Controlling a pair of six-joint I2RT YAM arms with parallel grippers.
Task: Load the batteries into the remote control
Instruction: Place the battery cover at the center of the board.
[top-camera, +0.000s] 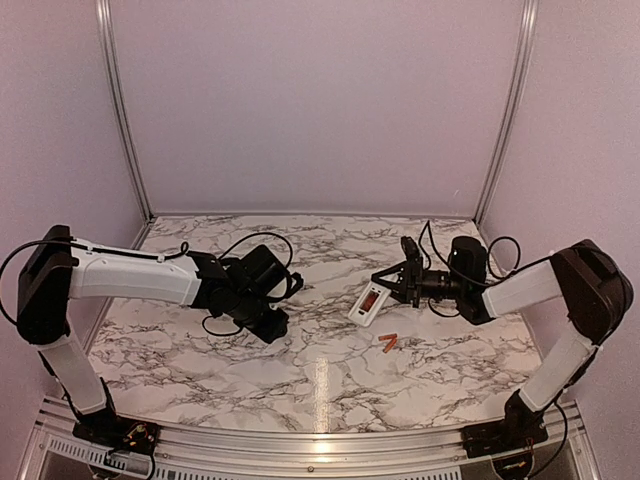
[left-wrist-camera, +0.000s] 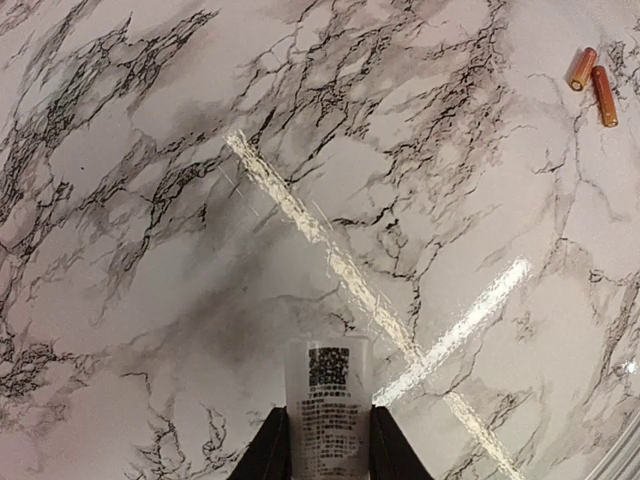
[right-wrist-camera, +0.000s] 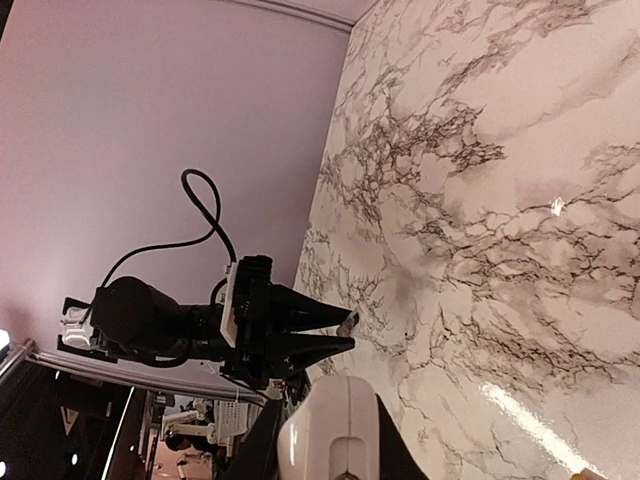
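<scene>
My right gripper is shut on the white remote control, held tilted well above the marble table; a reddish patch shows on its upper face. In the right wrist view the remote's white end sits between my fingers. Two orange batteries lie together on the table just in front of the remote, also at the top right of the left wrist view. My left gripper is shut on the small white flat cover piece, printed with a code and small text, low over the table.
The left gripper with the cover's edge faces the right wrist camera. Pale walls enclose the table on three sides, with metal posts at the back corners. A metal rail runs along the near edge.
</scene>
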